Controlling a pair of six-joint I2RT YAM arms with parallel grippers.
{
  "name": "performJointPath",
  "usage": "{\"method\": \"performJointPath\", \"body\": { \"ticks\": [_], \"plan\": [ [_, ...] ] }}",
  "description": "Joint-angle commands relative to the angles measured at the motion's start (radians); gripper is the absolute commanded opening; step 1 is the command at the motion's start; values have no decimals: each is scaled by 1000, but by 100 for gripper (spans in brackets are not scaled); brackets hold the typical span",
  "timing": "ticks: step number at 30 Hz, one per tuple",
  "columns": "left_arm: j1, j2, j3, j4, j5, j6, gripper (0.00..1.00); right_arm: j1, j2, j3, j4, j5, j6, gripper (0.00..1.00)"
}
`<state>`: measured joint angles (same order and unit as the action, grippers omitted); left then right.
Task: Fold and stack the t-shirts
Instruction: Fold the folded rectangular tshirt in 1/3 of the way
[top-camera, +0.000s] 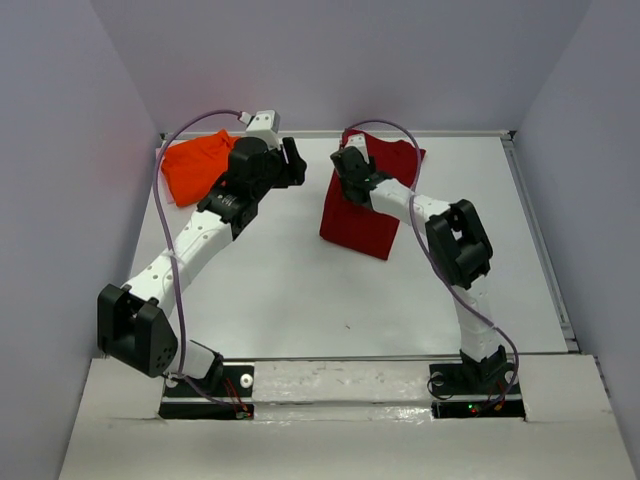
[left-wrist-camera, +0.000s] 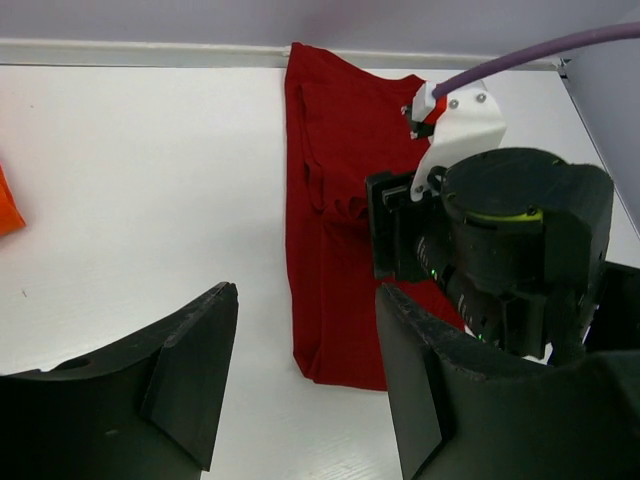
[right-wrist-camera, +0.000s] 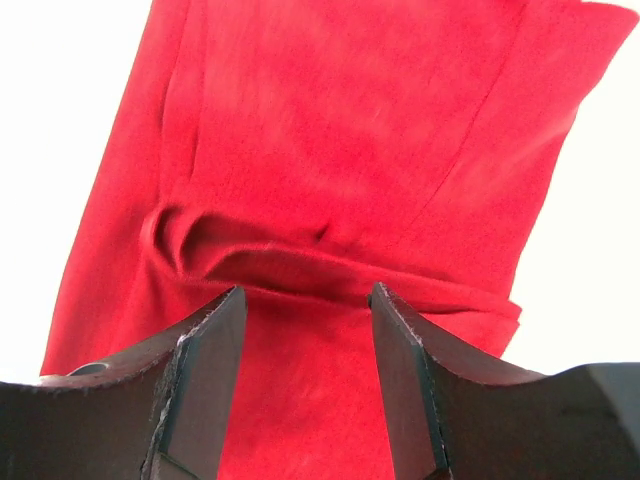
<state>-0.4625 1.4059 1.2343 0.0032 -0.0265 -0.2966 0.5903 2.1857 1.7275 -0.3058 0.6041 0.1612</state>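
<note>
The dark red t-shirt (top-camera: 362, 218) lies folded into a long strip at the back middle of the table. The right wrist view shows it close up, the t-shirt (right-wrist-camera: 340, 140) with a raised crease across it. My right gripper (top-camera: 352, 172) hangs over its far part. That gripper (right-wrist-camera: 305, 300) is open, and the crease lies just beyond its fingertips. The orange t-shirt (top-camera: 195, 165) sits bunched in the back left corner. My left gripper (top-camera: 293, 160) is between the two shirts. It is open over bare table (left-wrist-camera: 305, 330), left of the red t-shirt (left-wrist-camera: 335, 250).
A raised white rim (top-camera: 540, 230) edges the white table, and grey walls stand behind and at both sides. In the left wrist view the right arm's wrist (left-wrist-camera: 500, 240) sits over the red shirt. A sliver of the orange shirt (left-wrist-camera: 8, 212) shows at the left edge.
</note>
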Motion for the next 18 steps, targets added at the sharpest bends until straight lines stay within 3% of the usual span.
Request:
{"method": "performJointPath", "body": {
  "ticks": [1, 9, 18],
  "plan": [
    [18, -51, -12, 44, 17, 1, 67, -24, 43, 86, 28, 32, -48, 58],
    [22, -50, -21, 50, 56, -10, 67, -118, 132, 178, -21, -21, -17, 58],
    [25, -45, -25, 50, 60, -13, 67, -138, 135, 234, -23, -23, -57, 58]
  ]
}}
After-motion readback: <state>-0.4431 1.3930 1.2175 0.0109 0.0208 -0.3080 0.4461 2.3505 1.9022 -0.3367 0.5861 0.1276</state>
